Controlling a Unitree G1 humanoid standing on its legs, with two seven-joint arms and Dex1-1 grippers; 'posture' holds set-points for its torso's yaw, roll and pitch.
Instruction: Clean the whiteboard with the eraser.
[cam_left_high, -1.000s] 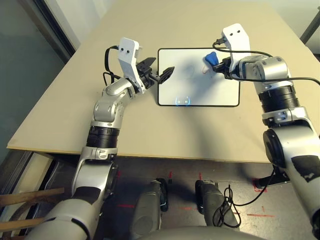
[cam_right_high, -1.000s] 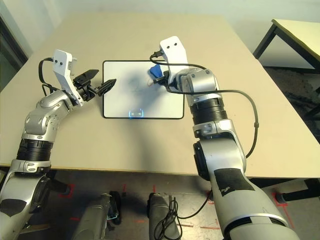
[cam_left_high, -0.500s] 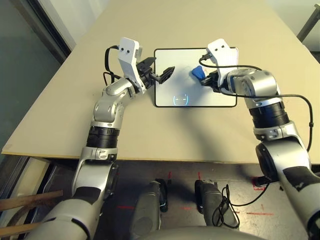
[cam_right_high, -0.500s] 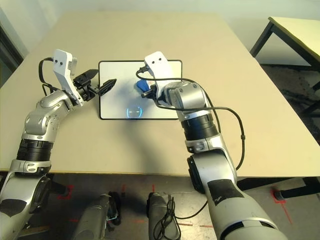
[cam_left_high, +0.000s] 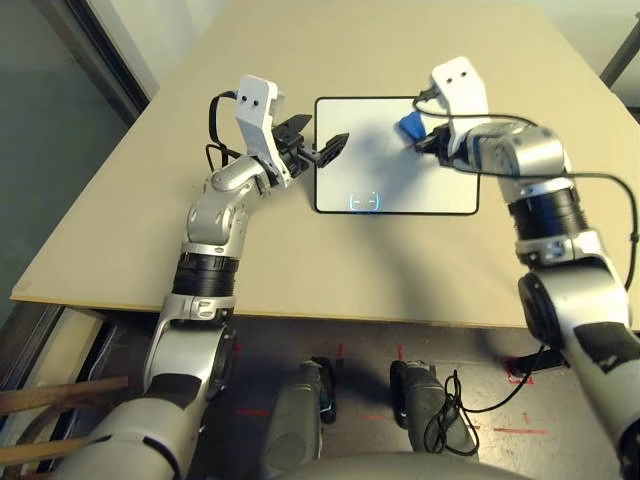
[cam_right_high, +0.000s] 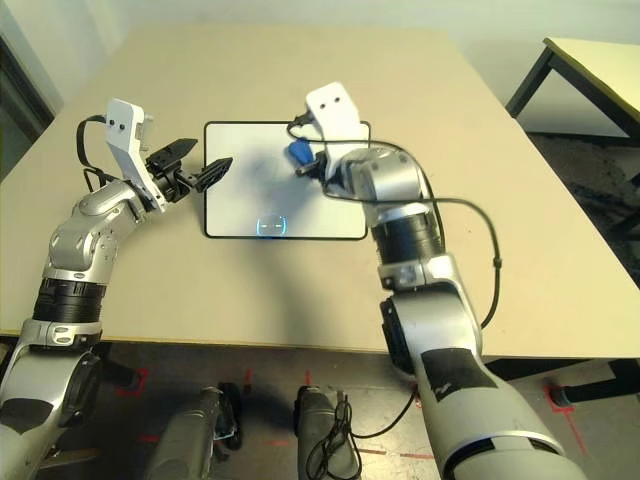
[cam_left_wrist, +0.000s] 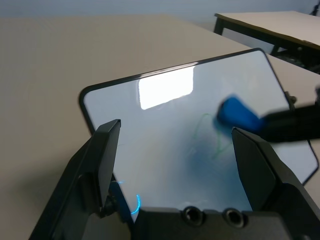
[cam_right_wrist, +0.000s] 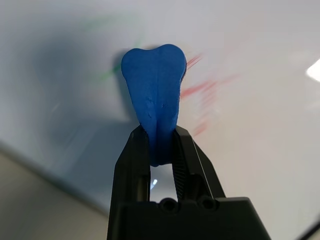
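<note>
The whiteboard (cam_left_high: 385, 170) lies flat on the tan table, white with a thin black frame. My right gripper (cam_left_high: 425, 140) is over its far right part, shut on the blue eraser (cam_left_high: 409, 127), whose free end is down at the board surface (cam_right_wrist: 250, 60). In the right wrist view the eraser (cam_right_wrist: 155, 85) sticks out from between the black fingers, with faint red marks (cam_right_wrist: 205, 95) beside it. My left gripper (cam_left_high: 318, 137) hangs open at the board's left edge, holding nothing. The left wrist view shows a green scribble (cam_left_wrist: 205, 135) near the eraser (cam_left_wrist: 240, 112).
A blue glowing reflection (cam_left_high: 363, 200) sits near the board's near edge. The tan table (cam_left_high: 330, 260) stretches bare in front of the board. A second table (cam_right_high: 600, 60) stands off to the right. The table's left edge drops to the floor.
My right gripper swept the eraser left and nearer across the board, then back toward the far right. The camera shifted slightly. The left arm has not moved.
</note>
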